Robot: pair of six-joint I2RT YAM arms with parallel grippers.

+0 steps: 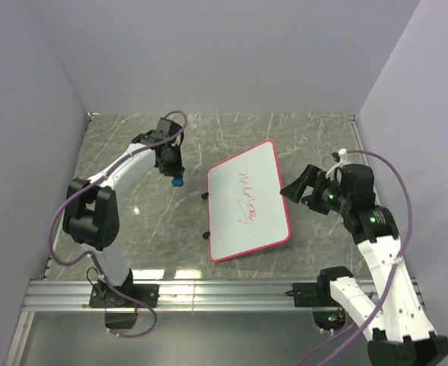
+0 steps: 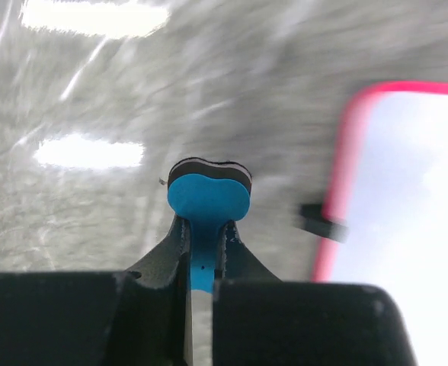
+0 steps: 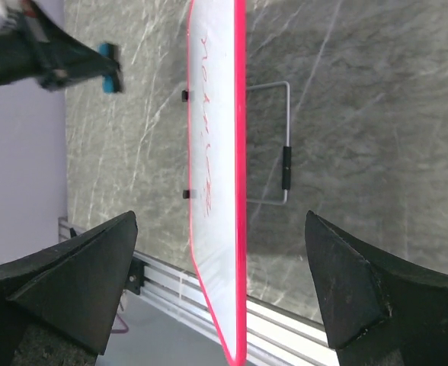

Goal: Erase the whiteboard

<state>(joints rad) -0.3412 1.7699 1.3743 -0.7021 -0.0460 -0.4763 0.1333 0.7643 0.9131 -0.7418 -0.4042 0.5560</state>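
The whiteboard (image 1: 247,202) lies right of the left gripper (image 1: 174,174), which pinches a blue eraser (image 1: 177,182) tight. The right gripper (image 1: 295,187), beside the board's right edge, gapes wide and empty.

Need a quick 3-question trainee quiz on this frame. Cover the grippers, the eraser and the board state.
1. True or false: the left gripper is shut on the blue eraser.
2. Multiple choice: the right gripper is A) shut on a marker, B) open near the rim of the whiteboard, C) shut and parked at the table's far left corner.
3. Fill in: the writing on the whiteboard is ___ in colour.
Key: 1 true; 2 B; 3 red.
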